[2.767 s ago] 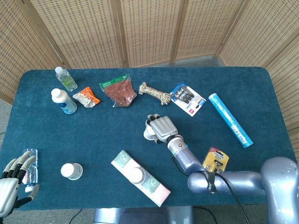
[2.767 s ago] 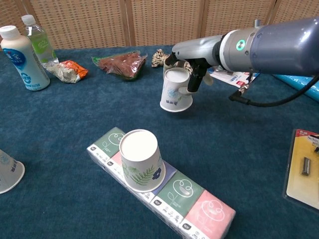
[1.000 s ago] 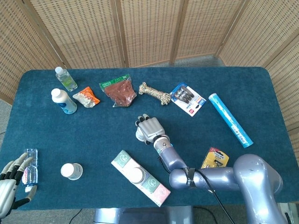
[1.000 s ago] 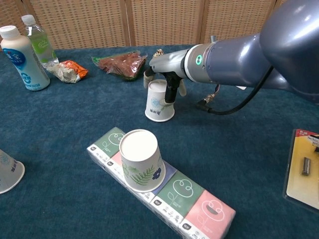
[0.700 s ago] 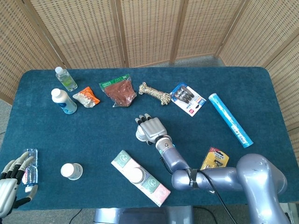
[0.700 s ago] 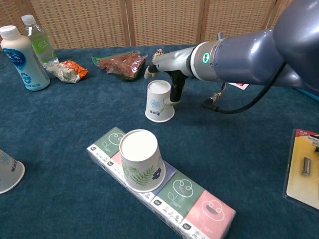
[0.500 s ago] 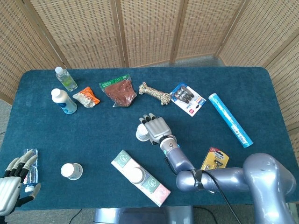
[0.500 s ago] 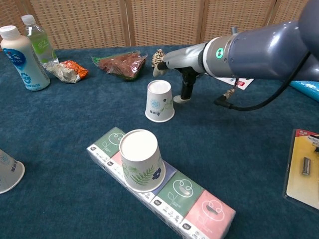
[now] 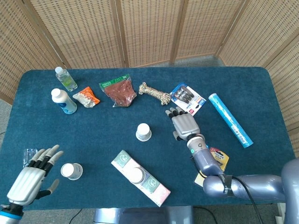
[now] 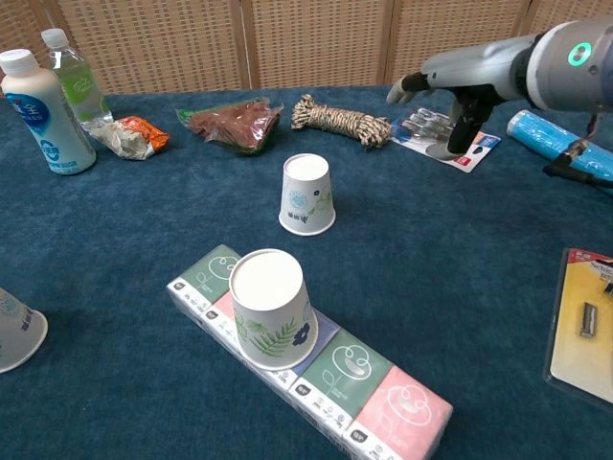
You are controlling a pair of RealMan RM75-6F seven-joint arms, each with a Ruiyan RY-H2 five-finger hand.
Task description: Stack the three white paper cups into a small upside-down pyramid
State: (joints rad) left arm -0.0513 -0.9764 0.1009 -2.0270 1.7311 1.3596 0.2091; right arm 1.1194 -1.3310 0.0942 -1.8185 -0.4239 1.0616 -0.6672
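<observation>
Three white paper cups stand upside down, apart from each other. One cup (image 9: 143, 132) (image 10: 308, 195) is alone mid-table. A second cup (image 9: 136, 175) (image 10: 270, 307) sits on a long tissue pack (image 9: 140, 178) (image 10: 316, 367). The third cup (image 9: 71, 171) (image 10: 13, 329) is at the front left. My right hand (image 9: 184, 124) (image 10: 458, 100) is open, to the right of the middle cup and holding nothing. My left hand (image 9: 33, 177) is open with its fingers spread, just left of the third cup, seen only in the head view.
Along the far side lie two bottles (image 9: 63, 101) (image 9: 66, 78), an orange snack packet (image 9: 87, 97), a bag of red fruit (image 9: 118, 90), a rope coil (image 9: 156, 94), a blister pack (image 9: 188, 98) and a blue tube (image 9: 230, 119). A yellow razor pack (image 10: 586, 326) lies front right.
My right hand let go of the middle cup, leaving it upside down on the table, and drew away to the right. My left hand has come in toward the front-left cup with its fingers spread.
</observation>
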